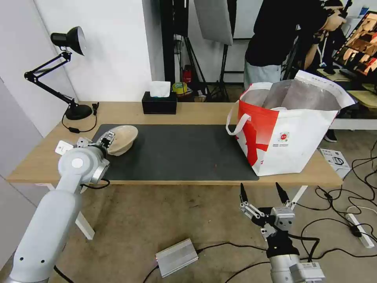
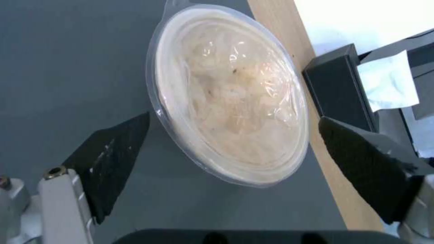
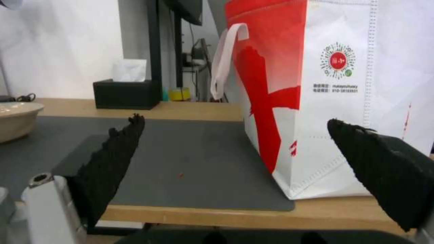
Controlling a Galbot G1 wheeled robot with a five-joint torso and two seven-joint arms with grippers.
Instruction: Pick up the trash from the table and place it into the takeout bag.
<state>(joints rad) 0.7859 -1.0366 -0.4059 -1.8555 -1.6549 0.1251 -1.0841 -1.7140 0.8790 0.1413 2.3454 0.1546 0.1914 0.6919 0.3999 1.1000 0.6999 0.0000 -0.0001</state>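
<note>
A shallow beige pulp bowl (image 1: 125, 137) of trash, covered by a clear lid, sits at the left end of the dark grey mat (image 1: 184, 151) on the table (image 1: 196, 113). My left gripper (image 1: 105, 139) hovers at it, open; in the left wrist view the bowl (image 2: 230, 95) lies between the black fingers (image 2: 113, 152) without touching them. My right gripper (image 1: 260, 187) hangs open and empty just off the table's front edge, higher than the table top, in front of the white and red takeout bag (image 1: 290, 141). The right wrist view shows the bag (image 3: 339, 101) close by and the bowl (image 3: 16, 117) far off.
A black tissue box (image 1: 159, 103) stands at the back of the table, and a black desk lamp (image 1: 66, 70) at the back left. On the floor lie a grey metal box (image 1: 176, 257) and cables (image 1: 353, 220). A person stands behind the bag.
</note>
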